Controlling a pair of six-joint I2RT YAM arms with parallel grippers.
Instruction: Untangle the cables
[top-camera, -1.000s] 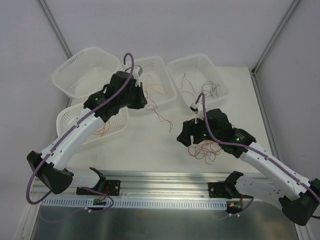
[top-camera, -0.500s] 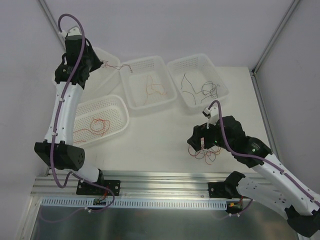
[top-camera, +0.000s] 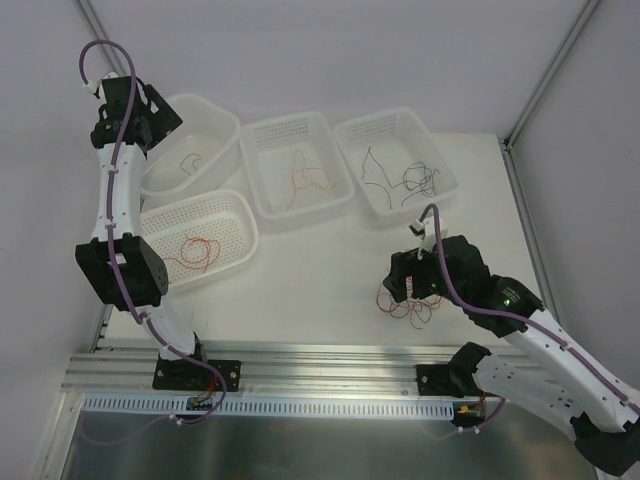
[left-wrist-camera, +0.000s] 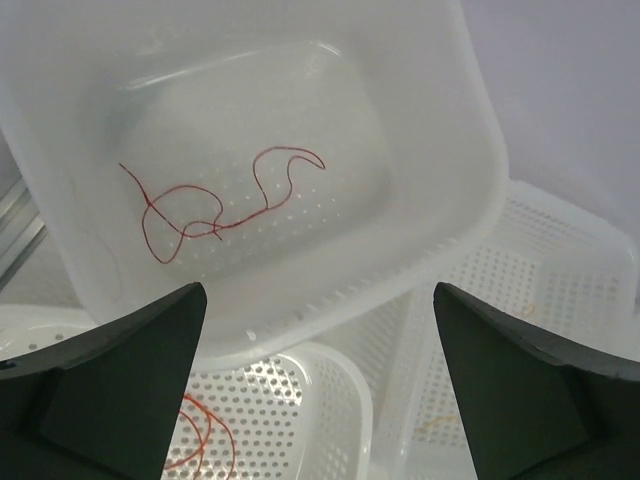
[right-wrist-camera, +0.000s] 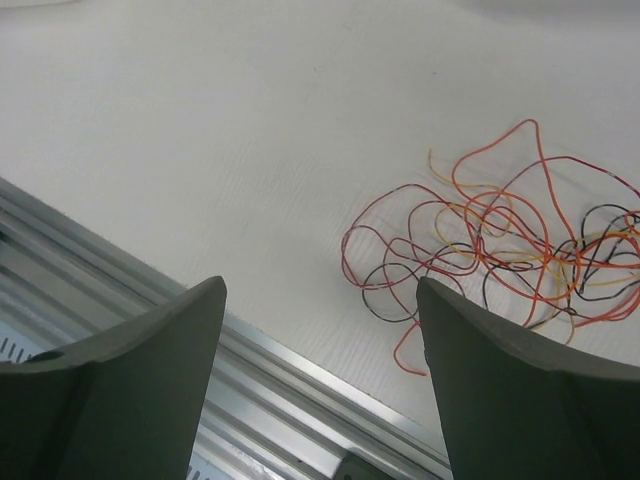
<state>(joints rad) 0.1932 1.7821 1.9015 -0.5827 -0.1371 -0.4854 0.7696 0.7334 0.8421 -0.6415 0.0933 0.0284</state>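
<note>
The tangled cables lie on the white table near its front edge, as thin red, orange, yellow and black loops. My right gripper hovers well above their left part, open and holding nothing. My left gripper is raised high at the far left, open and empty. It looks down into the far-left basket, where one dark red cable lies loose on the floor.
Three more white baskets hold sorted wires: a perforated one with red-orange wire, a middle one with orange wire, a right one with black wire. An aluminium rail runs along the front.
The left arm swung from the middle basket up to the far left, carrying a dark red cable. Its jaws then opened and the cable now lies in the far-left basket. The right gripper shifted slightly.
</note>
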